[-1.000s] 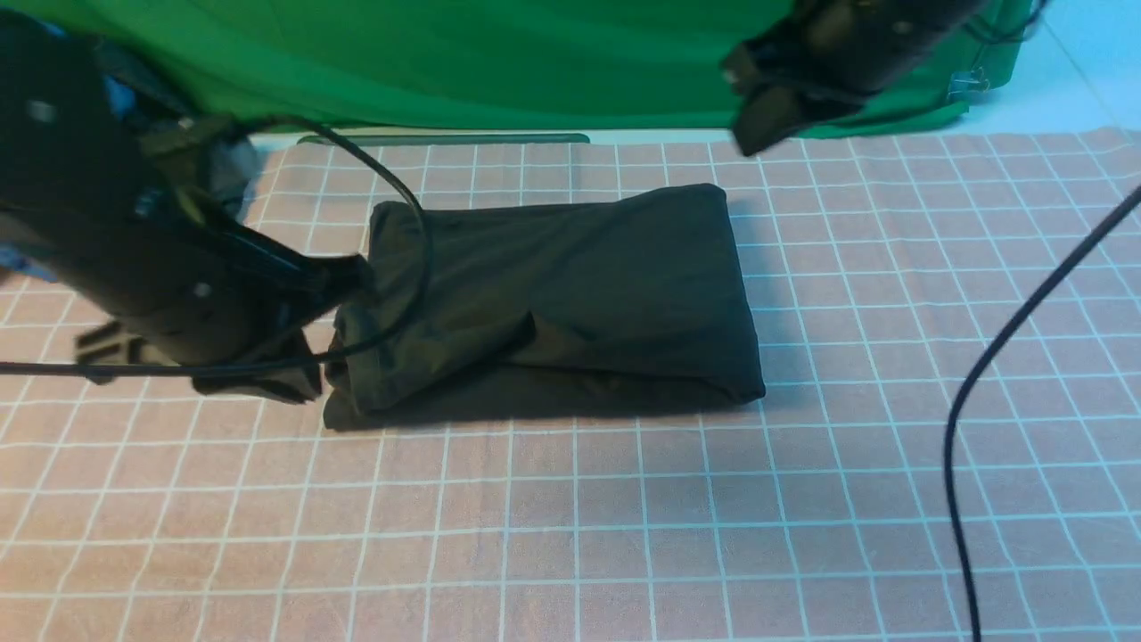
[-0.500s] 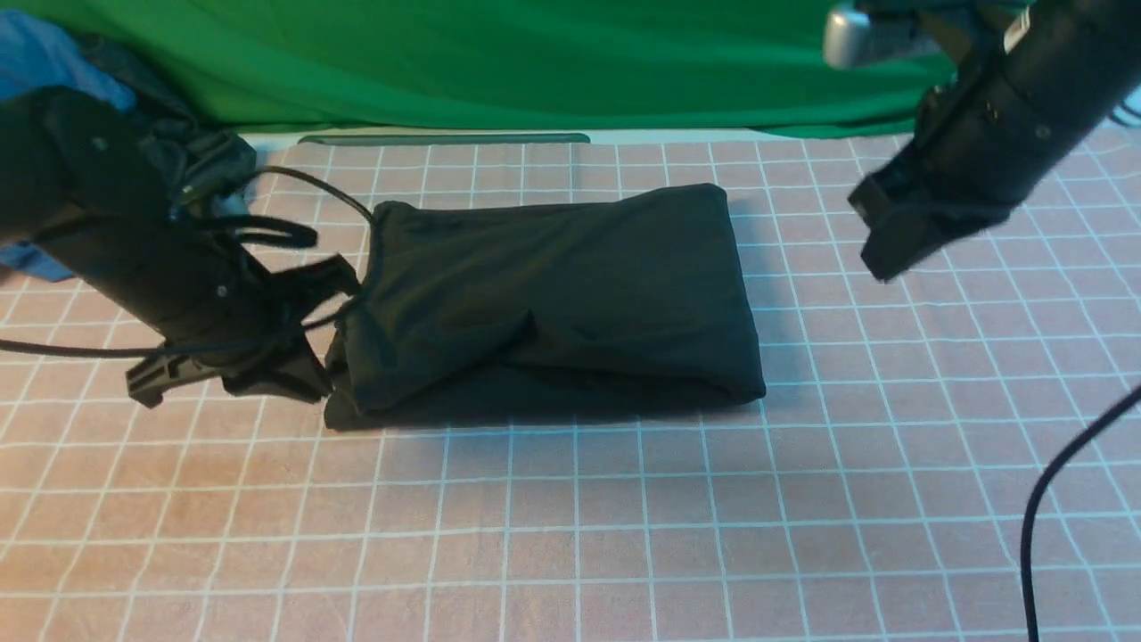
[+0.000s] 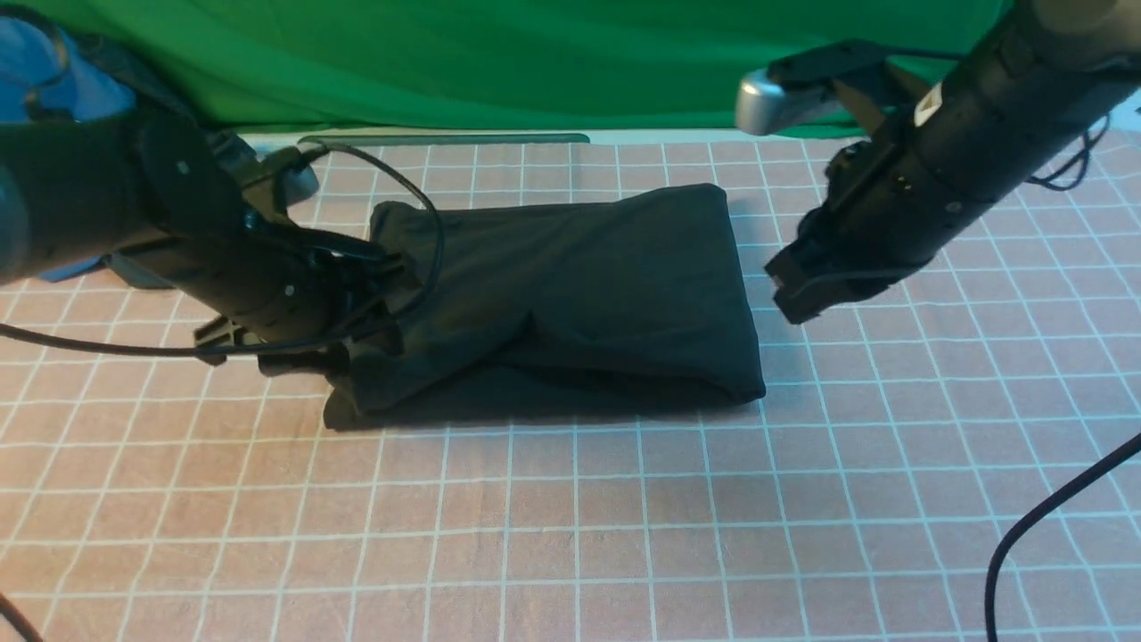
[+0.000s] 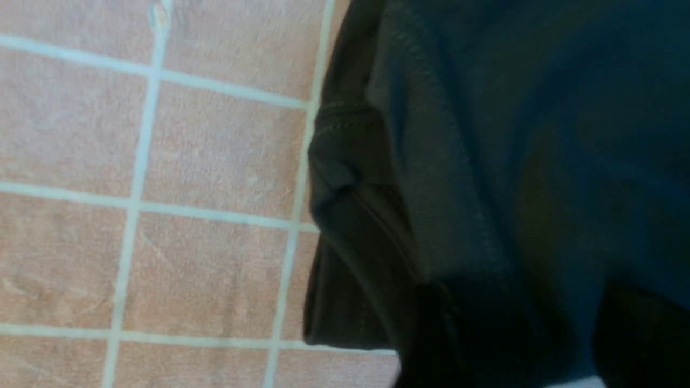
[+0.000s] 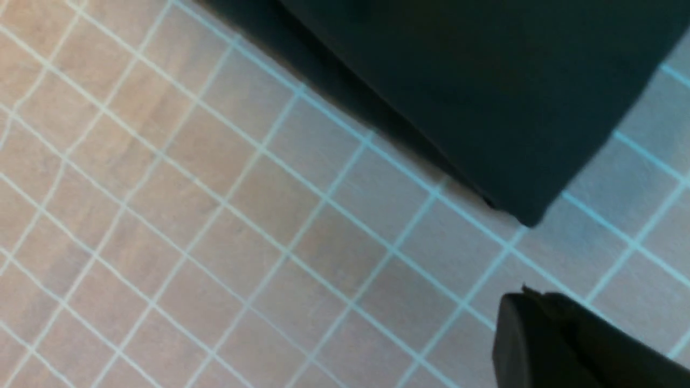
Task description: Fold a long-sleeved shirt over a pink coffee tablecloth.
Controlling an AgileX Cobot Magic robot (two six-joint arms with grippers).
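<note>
At the middle of the pink coffee tablecloth, the long-sleeved shirt lies folded into a compact black rectangle. The left hand sits at the shirt's left end, overlapping its edge; its jaws are parted. The right hand hangs closed and empty just beside the shirt's right edge. A green cloth hangs behind.

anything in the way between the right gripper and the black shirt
Nothing visible. The right gripper hangs just beside the right edge of the long-sleeved shirt, and only bare pink coffee tablecloth shows in the gap between them. The right wrist view shows the same open cloth.
</note>
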